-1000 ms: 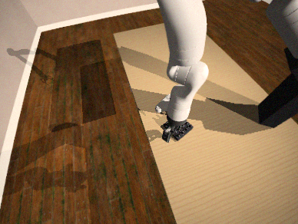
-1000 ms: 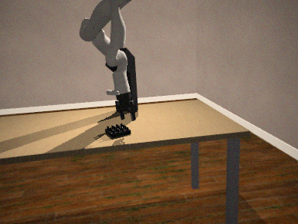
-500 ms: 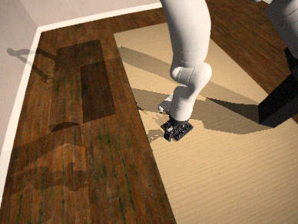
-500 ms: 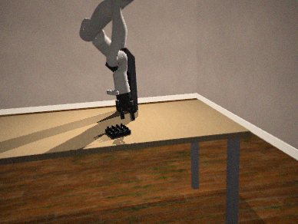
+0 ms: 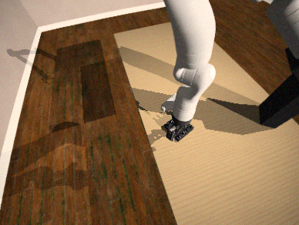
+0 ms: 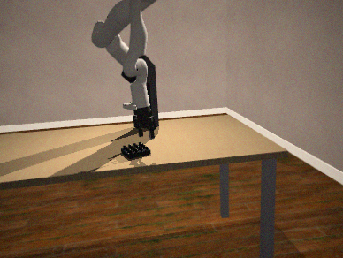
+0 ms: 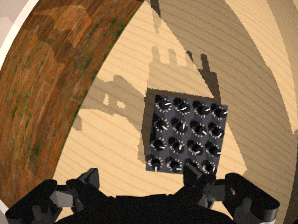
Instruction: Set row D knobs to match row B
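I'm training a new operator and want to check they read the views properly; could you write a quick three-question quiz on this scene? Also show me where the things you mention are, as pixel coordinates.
1. Multiple choice: how does the hand (image 5: pixel 178 132) (image 6: pixel 147 134) (image 7: pixel 141 176) stand? a) open b) shut on a knob c) shut on nothing
2. True or false: the knob box (image 6: pixel 136 152) (image 7: pixel 168 135) hangs in the air.
3. Fill in: the knob box carries ____ knobs in all.

Key: 1 a; 2 false; 3 sixteen
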